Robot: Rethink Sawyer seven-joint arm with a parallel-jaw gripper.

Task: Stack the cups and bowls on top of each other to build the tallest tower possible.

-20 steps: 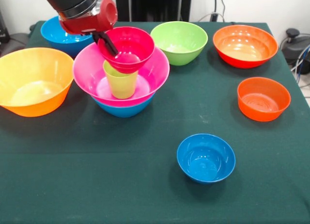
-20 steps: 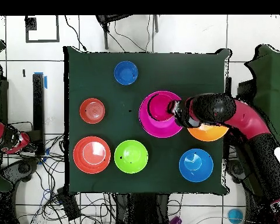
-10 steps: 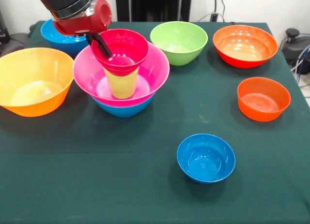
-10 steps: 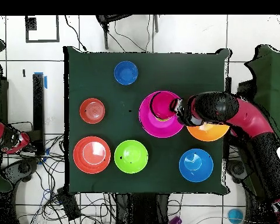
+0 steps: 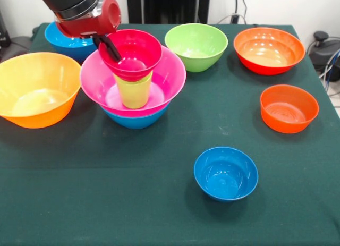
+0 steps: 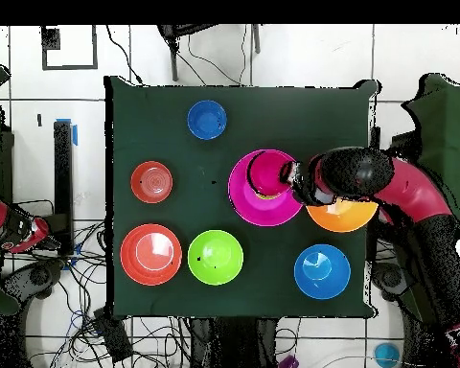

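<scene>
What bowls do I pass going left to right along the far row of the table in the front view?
Blue bowl behind the hand → green bowl → large red-orange bowl.

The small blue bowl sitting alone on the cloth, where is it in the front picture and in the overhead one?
Front view: the small blue bowl sits low in the picture, right of centre, alone on the green cloth.
Overhead view: it sits near the top, left of centre.
Shared landmark: the large pink bowl, up and left of it in the front view, down and right of it in the overhead view.
</scene>
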